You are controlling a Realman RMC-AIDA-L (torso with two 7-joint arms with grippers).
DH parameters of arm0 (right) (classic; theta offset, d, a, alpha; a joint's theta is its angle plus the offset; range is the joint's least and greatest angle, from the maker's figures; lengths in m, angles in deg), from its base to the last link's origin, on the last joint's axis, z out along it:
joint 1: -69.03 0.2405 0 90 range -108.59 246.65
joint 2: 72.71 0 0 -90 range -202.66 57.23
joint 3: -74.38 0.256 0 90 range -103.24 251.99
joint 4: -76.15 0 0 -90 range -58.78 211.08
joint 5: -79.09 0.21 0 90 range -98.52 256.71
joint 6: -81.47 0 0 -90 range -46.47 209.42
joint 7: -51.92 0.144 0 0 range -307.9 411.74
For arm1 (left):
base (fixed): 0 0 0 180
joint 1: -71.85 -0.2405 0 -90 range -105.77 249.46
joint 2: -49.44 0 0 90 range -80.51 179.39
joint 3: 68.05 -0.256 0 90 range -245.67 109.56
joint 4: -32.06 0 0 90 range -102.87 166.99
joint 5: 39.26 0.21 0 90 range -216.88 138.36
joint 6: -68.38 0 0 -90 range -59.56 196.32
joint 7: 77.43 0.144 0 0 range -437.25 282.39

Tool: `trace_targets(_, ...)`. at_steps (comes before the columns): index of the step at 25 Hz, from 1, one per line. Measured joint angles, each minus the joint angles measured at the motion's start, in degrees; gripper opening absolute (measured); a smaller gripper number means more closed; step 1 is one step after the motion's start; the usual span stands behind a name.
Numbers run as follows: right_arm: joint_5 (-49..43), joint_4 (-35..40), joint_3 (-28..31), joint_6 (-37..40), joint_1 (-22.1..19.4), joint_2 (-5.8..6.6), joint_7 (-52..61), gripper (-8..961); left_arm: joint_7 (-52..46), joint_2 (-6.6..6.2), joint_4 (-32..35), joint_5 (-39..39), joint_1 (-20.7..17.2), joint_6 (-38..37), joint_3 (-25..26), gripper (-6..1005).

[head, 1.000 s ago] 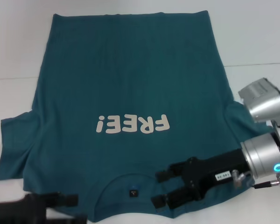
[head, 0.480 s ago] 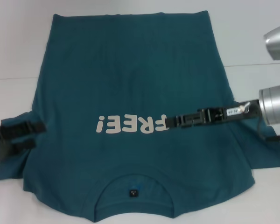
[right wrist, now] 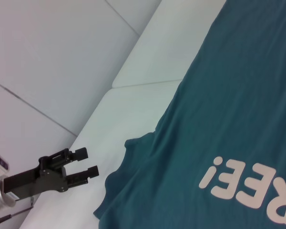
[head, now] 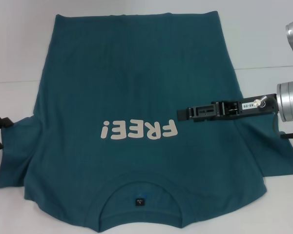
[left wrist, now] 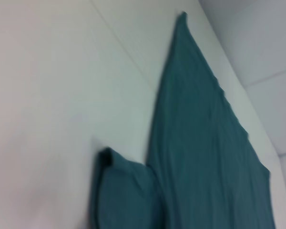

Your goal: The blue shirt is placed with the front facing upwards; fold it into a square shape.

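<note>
The blue shirt (head: pixel 136 83) lies flat on the white table, front up, with the cream "FREE!" lettering (head: pixel 139 130) upside down and the collar with its dark label (head: pixel 140 200) nearest me. My right gripper (head: pixel 179 113) reaches in from the right, edge-on over the shirt just above the lettering's right end. At the far left edge my left gripper (head: pixel 4 132) is open and holds nothing, beside the left sleeve (head: pixel 14 151). The right wrist view shows the left gripper (right wrist: pixel 91 161) open over bare table, apart from the sleeve (right wrist: pixel 133 157). The left wrist view shows the sleeve (left wrist: pixel 126 191) and shirt side (left wrist: pixel 200 143).
White table (head: pixel 263 44) surrounds the shirt, with a seam line (head: pixel 268 68) running across it. The right sleeve (head: pixel 278 156) spreads out under the right arm (head: pixel 290 100).
Both grippers moved away from the near edge by the collar. The left then drew back leftward off the sleeve. The right turned edge-on and lifted slightly away from the lettering.
</note>
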State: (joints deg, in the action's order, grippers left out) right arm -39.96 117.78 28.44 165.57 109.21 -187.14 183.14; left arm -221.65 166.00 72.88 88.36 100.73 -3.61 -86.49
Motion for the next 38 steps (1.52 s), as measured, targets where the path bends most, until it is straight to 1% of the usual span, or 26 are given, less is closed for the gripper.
trace_targets(8,-0.2,-0.5,0.1,-1.5,0.2,0.11,0.0,925,0.3,0.01,-1.2,0.1,-0.4,5.7,0.1,824)
trace_targets(11,-0.2,-0.6,0.1,-1.8,0.2,0.1,0.1,925,1.6,-0.01,-2.2,0.2,-0.3,6.6,-0.1,824)
trace_targets(17,-0.2,-0.6,0.1,-1.9,0.1,0.09,0.1,924,4.2,-0.13,-3.2,2.8,0.5,7.1,-0.5,824)
trace_targets(29,-0.2,-0.7,0.1,-2.8,-0.3,0.08,0.1,925,7.4,-0.19,-4.6,3.3,0.6,8.3,-1.2,824)
trace_targets(38,-0.2,-0.8,-0.1,-2.7,-0.3,0.09,0.1,925,7.9,-0.36,-5.6,4.6,1.1,9.1,-2.2,824)
